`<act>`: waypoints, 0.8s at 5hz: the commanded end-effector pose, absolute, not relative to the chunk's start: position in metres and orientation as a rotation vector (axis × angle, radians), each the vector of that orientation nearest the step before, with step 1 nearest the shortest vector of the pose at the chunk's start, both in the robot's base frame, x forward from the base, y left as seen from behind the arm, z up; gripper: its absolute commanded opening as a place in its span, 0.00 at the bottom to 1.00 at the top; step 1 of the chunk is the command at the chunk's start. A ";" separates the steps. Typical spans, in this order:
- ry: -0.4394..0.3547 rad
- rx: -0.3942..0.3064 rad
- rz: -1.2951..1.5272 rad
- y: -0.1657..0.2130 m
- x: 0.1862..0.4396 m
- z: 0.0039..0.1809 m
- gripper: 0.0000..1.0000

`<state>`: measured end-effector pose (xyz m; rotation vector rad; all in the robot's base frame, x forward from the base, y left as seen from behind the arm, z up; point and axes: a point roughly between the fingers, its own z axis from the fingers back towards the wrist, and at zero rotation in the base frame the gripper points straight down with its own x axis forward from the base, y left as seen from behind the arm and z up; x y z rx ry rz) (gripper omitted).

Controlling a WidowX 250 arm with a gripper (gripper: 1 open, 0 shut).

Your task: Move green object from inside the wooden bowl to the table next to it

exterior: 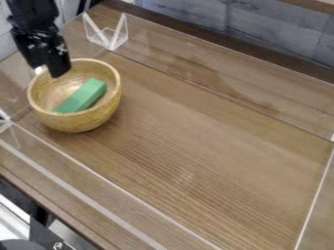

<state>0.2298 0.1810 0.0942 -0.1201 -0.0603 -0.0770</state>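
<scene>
The green object [82,96] lies slanted inside the wooden bowl [78,121], which stands at the left of the table [209,146]. My black gripper [50,67] hangs over the bowl's back-left rim, up and to the left of the green block and apart from it. Its two fingers look spread, with nothing between them. The arm above it runs out of the top of the view.
Clear acrylic walls [315,200] edge the tabletop on all sides. A clear folded acrylic piece [108,34] stands at the back, right of the arm. Bare wood-grain surface stretches to the right of and in front of the bowl.
</scene>
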 end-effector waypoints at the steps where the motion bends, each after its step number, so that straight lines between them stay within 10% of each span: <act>1: -0.106 -0.090 -0.054 0.170 0.238 0.103 1.00; 4: -0.087 -0.120 0.025 0.160 0.276 0.065 1.00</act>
